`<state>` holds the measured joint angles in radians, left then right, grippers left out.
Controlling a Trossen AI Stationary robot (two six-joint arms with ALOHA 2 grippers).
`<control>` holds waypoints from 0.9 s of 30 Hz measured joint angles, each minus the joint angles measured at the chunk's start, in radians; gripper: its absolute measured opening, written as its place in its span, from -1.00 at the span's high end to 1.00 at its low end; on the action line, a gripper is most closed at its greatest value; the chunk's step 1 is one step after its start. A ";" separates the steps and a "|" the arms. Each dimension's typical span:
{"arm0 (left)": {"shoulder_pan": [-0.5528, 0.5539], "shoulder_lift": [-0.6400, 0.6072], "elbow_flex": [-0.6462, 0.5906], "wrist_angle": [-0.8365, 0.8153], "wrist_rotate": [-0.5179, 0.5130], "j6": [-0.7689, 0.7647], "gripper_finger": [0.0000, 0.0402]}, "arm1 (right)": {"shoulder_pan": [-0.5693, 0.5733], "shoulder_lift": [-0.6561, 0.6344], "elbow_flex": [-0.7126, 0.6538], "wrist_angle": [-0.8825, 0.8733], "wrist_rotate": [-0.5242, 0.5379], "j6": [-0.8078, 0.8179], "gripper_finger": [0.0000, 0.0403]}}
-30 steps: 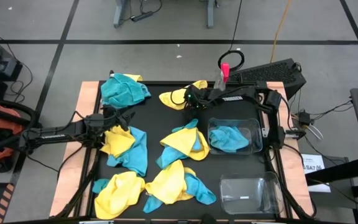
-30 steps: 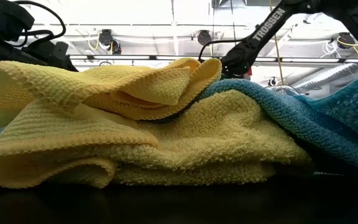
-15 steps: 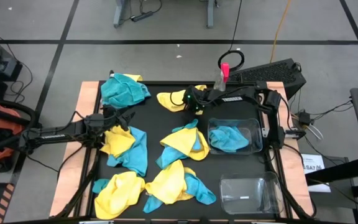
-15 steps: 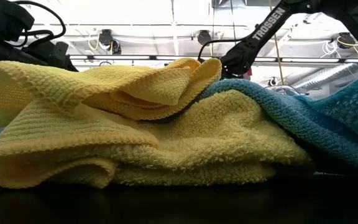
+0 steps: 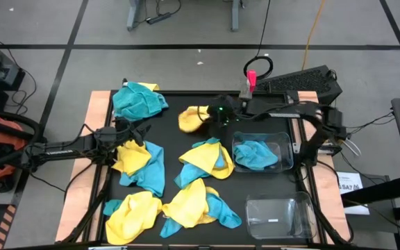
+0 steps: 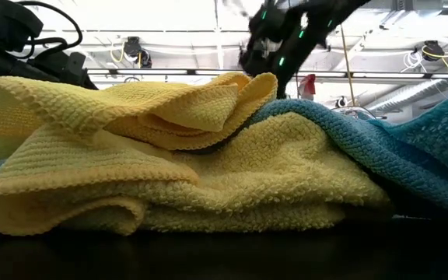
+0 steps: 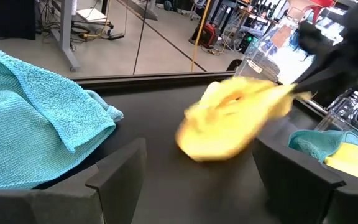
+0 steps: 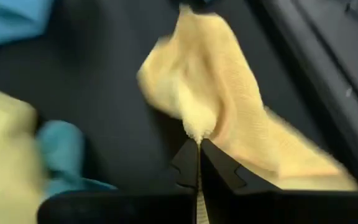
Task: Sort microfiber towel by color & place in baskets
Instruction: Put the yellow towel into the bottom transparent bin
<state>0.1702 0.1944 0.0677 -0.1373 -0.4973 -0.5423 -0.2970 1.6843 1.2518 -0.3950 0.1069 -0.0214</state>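
Gripping the yellow towel [image 5: 192,118] at upper centre, the closed right tool [image 5: 216,113] has the empty basket [image 5: 278,217] at lower right; left tool [image 5: 132,132] waits open.

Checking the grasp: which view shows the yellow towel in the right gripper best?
The right wrist view: the right gripper is shut on the yellow towel, close up. The high view shows it small, and the left wrist view blurred. The low view hides it behind other towels.
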 joint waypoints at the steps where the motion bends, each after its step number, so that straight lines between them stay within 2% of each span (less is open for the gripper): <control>1: 0.000 0.000 0.000 0.000 0.000 0.000 -0.49 | 0.014 -0.029 0.000 -0.013 0.001 -0.007 1.00; 19: 0.000 0.000 0.000 0.000 0.000 0.000 -0.49 | 0.362 -0.516 0.000 -0.231 -0.010 -0.096 1.00; 27: 0.000 0.000 0.000 0.000 0.000 0.000 -0.49 | 0.518 -0.718 0.000 -0.284 -0.139 -0.131 1.00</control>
<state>0.1699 0.1943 0.0681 -0.1375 -0.4973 -0.5421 0.2207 0.9662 1.2518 -0.6789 -0.0319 -0.1528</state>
